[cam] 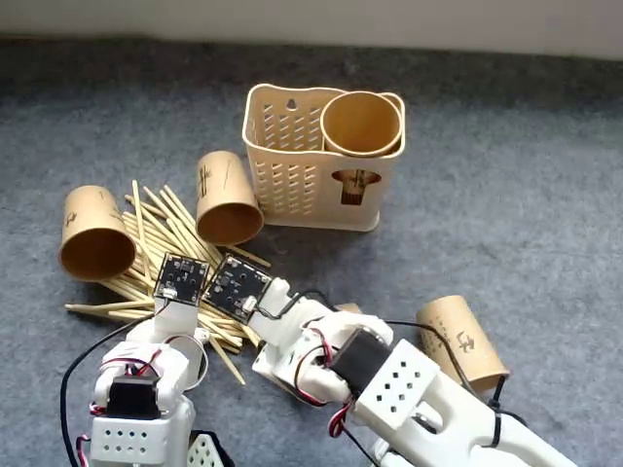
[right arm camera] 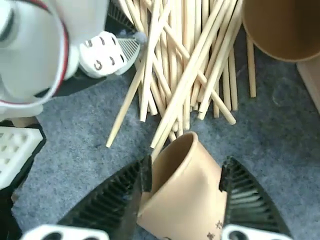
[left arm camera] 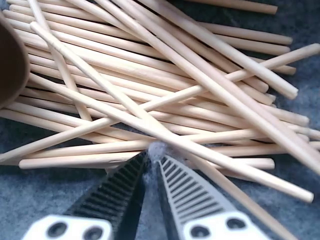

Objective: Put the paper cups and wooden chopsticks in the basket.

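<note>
Wooden chopsticks lie in a loose pile on the grey carpet, left of the cream basket. One paper cup stands inside the basket. My left gripper is shut with nothing in it, its tips at the near edge of the chopsticks. My right gripper is part open over a paper cup that lies on its side, mouth toward the chopsticks. A sliver of that cup peeks out beside the right arm. The left gripper also appears beside the pile.
Three more paper cups lie on their sides: one at the far left, one against the basket's left side, and one to the right of the arms. Both wrists crowd close together over the pile's near end.
</note>
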You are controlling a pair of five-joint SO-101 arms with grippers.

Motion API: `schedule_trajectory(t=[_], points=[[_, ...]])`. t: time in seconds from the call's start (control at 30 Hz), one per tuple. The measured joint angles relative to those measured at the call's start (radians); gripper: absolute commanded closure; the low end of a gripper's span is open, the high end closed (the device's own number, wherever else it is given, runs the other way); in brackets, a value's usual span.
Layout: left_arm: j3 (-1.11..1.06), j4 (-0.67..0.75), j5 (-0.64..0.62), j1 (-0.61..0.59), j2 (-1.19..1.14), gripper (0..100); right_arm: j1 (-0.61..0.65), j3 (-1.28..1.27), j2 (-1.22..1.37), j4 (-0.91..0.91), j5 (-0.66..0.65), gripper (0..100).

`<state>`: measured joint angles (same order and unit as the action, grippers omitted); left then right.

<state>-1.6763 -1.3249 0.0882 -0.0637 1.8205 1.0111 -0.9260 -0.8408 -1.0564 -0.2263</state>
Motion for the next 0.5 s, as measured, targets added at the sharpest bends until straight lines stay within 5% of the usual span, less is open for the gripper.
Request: schedule_trajectory(t=[0.27, 0.5], points=[[0.0, 0.0, 0.0, 0.0, 0.0, 98, 0.005, -0.038, 0.002, 0.014, -0.043, 77.4], [0.0, 0.0, 0.0, 0.0, 0.0, 98, -0.147, -0.04, 0.0, -0.081, -0.193, 77.6]])
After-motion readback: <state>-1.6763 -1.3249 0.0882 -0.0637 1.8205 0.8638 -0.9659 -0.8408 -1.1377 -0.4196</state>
